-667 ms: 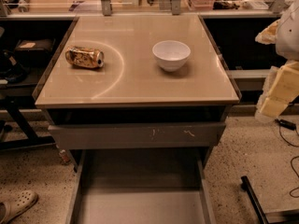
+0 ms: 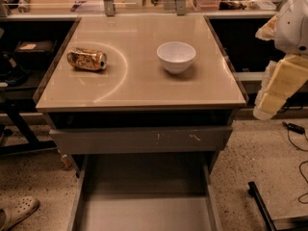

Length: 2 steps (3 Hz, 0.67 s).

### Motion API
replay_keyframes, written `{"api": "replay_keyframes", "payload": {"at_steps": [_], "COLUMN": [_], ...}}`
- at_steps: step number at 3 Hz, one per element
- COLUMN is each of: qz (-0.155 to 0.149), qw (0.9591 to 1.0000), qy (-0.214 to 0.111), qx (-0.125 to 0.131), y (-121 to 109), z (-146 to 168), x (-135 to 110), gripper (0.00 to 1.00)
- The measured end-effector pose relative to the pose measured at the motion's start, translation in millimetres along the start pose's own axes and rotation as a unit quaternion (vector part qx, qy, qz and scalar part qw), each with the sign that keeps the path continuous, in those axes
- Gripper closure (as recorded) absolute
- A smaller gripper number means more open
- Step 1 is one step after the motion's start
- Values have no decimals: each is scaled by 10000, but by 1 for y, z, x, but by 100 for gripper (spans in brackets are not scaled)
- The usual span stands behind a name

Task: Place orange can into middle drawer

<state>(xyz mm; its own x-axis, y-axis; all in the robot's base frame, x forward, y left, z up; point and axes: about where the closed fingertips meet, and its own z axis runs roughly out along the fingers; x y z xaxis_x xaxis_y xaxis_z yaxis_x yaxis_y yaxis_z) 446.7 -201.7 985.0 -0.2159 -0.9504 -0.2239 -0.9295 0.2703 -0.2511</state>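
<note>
The orange can (image 2: 86, 59) lies on its side, dented, on the left part of the tan cabinet top (image 2: 139, 88). Below the top, the middle drawer (image 2: 144, 211) stands pulled out toward me, and its flat grey floor is bare. My gripper (image 2: 275, 89) hangs at the right edge of the view, beside the cabinet's right front corner. It is well away from the can and holds nothing that I can see.
A white bowl (image 2: 176, 56) stands on the cabinet top right of centre. A shut grey drawer front with white scratches (image 2: 139, 139) sits above the open drawer. Dark shelves flank the cabinet. A sandal (image 2: 17, 211) and cables (image 2: 296, 129) lie on the speckled floor.
</note>
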Motion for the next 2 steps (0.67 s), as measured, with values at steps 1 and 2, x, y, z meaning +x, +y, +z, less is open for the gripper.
{"api": "replay_keyframes", "payload": {"at_steps": [1,2], "qz": [-76,-268], "qw": [10000,9996], "qy": [23,38], "qx": [-54,-91], "y": [-15,-36], "z": [-1,-1], "x": [-44,-104], "gripper": [0,0]}}
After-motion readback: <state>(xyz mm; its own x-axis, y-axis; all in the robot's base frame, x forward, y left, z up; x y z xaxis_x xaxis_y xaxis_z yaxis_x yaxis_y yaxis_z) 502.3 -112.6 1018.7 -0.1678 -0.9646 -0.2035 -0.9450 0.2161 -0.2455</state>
